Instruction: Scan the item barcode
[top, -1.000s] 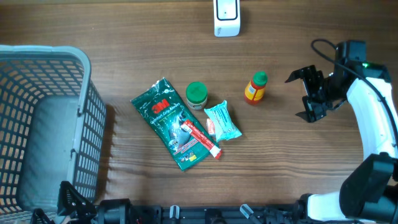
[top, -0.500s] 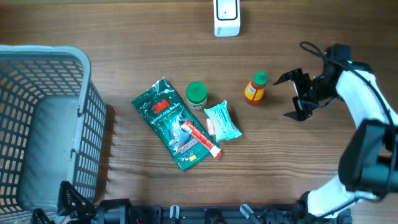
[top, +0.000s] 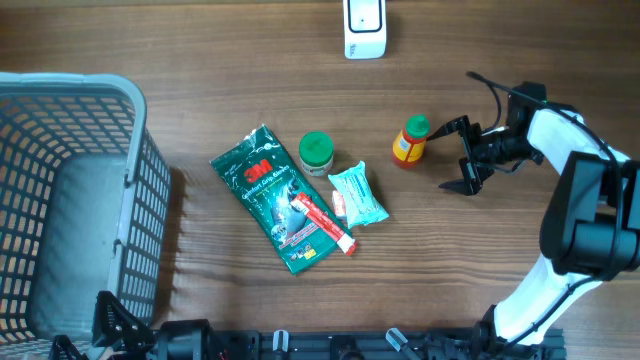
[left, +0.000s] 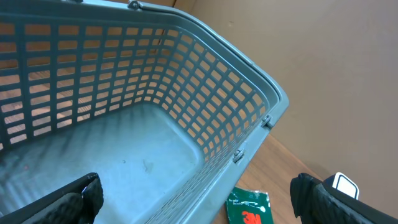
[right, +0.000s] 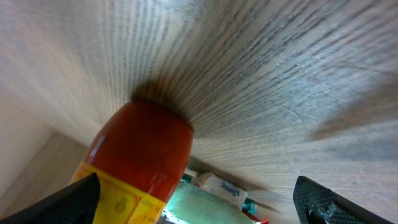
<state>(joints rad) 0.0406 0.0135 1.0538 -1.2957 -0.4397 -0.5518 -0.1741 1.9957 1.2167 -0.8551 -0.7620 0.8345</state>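
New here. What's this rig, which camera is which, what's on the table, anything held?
Two robot arms with two-finger grippers at a table. The top-down picture comes from a fixed overhead camera; the other two from cameras on the wrists. The left gripper is open, facing a grey basket. The right gripper is open beside an orange bottle, which its wrist camera shows close up. Also on the table: a green 3M packet with a red tube on it, a green-lidded jar, a tissue pack, and a white device at the far edge, probably the scanner. Nothing is held.
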